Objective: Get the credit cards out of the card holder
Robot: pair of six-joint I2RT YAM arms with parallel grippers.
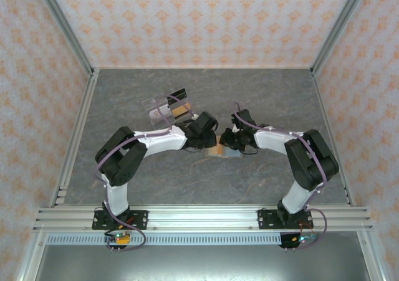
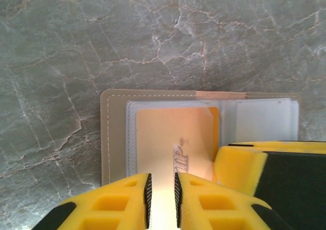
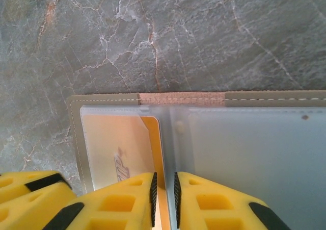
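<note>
The card holder [image 2: 114,138] lies open and flat on the grey marble-patterned table, between the two arms [image 1: 219,151]. It has a brownish-grey border and clear pockets. An orange credit card [image 2: 168,133] sits in the left pocket, with its right edge bare beyond the sleeve [image 3: 157,143]. The right pocket [image 3: 254,153] looks pale blue-grey. My left gripper [image 2: 162,181] points down onto the left pocket with only a narrow slit between its jaws. My right gripper [image 3: 164,179] straddles the card's bare right edge, its jaws also close together. Whether either one pinches anything stays unclear.
A clear plastic tray [image 1: 167,109] with black and tan pieces sits just behind the left wrist. Patterned walls and metal rails enclose the table. One yellow finger of the right gripper [image 2: 239,166] crowds close beside the left gripper over the holder.
</note>
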